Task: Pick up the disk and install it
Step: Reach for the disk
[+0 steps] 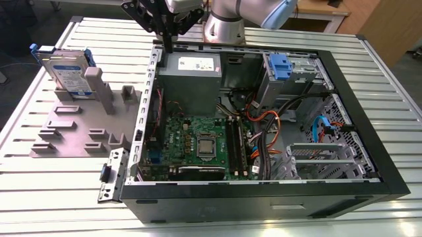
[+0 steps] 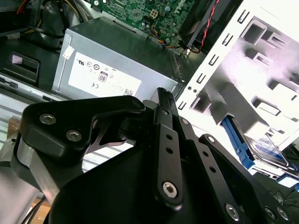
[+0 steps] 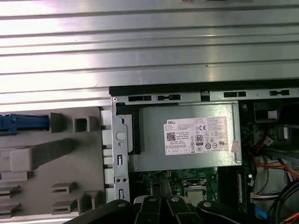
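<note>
Disk (image 1: pixel 66 69), clipped in its blue carrier, stands on edge at the far end of a grey plastic holder (image 1: pixel 86 123), on the exterior view's left. The holder lies flat on the ribbed metal tabletop (image 1: pixel 59 187), just beside the open computer case (image 1: pixel 264 197). The disk's white-and-blue label faces the camera in the exterior view. Nothing grips the disk.

The claw (image 1: pixel 166 47) hangs from the arm (image 1: pixel 224 24) above the far rim of the case, at the corner nearest the holder and well apart from the disk. Its fingers point down and are pressed together with nothing between them. In the second wrist view the black links run together to one narrow tip (image 2: pixel 162 93), which sits over the edge of the grey power supply box (image 2: pixel 117 60). The disk (image 2: pixel 268 154) lies off to one side in that picture, beyond the perforated wall of the case.

Inside the case, the power supply box (image 1: pixel 191 74) fills the far corner below the claw. A green circuit board (image 1: pixel 197 143) lies nearer the camera. A lone blue bracket (image 1: pixel 280 66) sits in the metal bay at the far side, toward the exterior view's right. Orange and black cables run across the middle of the case.

In the first wrist view the power supply box (image 3: pixel 187 137) shows its white label. The holder (image 3: pixel 51 158) lies next to the case wall, with a strip of the blue carrier (image 3: pixel 23 122) at its end.
</note>
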### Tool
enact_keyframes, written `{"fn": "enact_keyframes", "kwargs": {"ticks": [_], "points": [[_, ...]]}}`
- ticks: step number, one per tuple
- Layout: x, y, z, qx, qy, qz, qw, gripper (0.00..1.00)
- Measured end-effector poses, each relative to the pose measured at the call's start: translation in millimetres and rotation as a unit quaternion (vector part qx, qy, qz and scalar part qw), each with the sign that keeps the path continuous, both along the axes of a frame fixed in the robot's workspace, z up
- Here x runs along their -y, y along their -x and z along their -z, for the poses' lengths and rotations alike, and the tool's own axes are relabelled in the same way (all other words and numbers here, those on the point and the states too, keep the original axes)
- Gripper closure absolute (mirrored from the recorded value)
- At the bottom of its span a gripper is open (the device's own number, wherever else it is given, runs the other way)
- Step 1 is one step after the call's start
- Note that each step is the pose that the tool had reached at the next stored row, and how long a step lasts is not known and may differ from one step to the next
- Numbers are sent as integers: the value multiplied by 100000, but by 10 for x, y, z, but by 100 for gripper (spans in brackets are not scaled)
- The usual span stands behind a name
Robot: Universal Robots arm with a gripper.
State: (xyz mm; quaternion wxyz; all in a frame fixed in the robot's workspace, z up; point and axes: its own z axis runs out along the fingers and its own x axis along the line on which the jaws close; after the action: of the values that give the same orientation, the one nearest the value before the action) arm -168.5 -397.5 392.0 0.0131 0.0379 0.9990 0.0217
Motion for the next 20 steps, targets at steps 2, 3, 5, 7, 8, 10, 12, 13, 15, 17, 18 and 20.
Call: {"fn": "enact_keyframes", "kwargs": {"ticks": [2,3,5,7,8,10,12,13,15,17,18,20], "points": [[0,0,0,-3,3,-12,100000,89],[0,3,-1,-5,4,-5,100000,89],[0,6,0,-4,2,-1,100000,89],[0,11,-1,-4,3,0,100000,89],[0,14,-1,-4,3,2,100000,89],[1,20,-1,-5,6,-4,100000,89],[0,27,0,0,1,-1,100000,89],[0,29,0,-2,3,0,100000,89],[0,35,-1,-5,5,-3,100000,89],[0,40,-1,-4,3,-1,100000,89],[0,41,-1,-3,4,-1,100000,89],[0,46,-1,-5,6,1,100000,89]]}}
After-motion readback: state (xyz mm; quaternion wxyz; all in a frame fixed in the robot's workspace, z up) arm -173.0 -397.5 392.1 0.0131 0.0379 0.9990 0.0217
